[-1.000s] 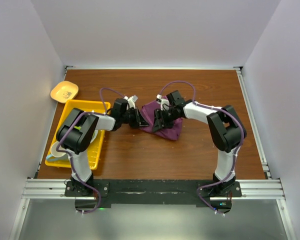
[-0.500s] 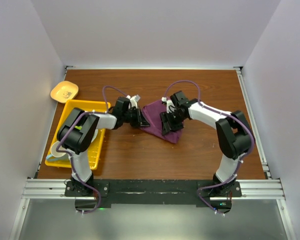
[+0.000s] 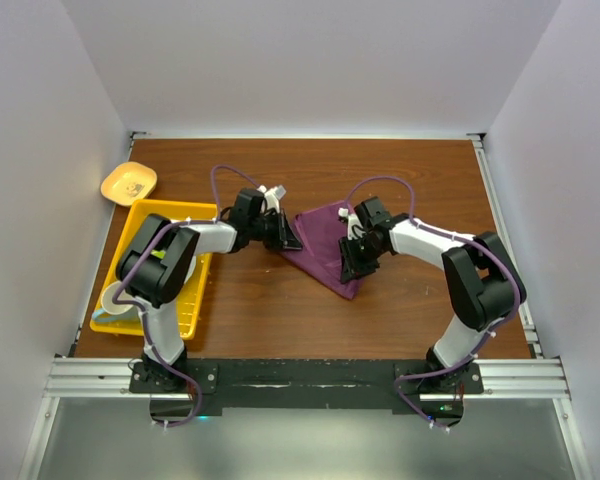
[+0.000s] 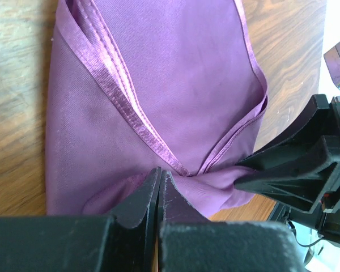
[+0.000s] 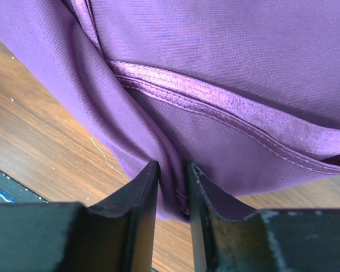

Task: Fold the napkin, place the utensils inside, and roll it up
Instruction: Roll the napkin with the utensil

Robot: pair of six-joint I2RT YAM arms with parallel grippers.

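Note:
The plum-purple napkin lies mid-table as a flattened triangle with hemmed edges folded over. My left gripper sits at its left corner; in the left wrist view the jaws are pressed together with cloth gathered at their tips. My right gripper is at the napkin's near-right edge; in the right wrist view a fold of the napkin fills the narrow gap between its fingers. I cannot make out the utensils in any view.
A yellow tray lies at the left under the left arm, with a white cup-like thing in it. A small yellow plate sits at the far left. White walls enclose the wooden table.
The right gripper has swung right and nearer, then narrowed onto a fold of the napkin. The cloth shifted and straightened a little. The left gripper has barely moved.

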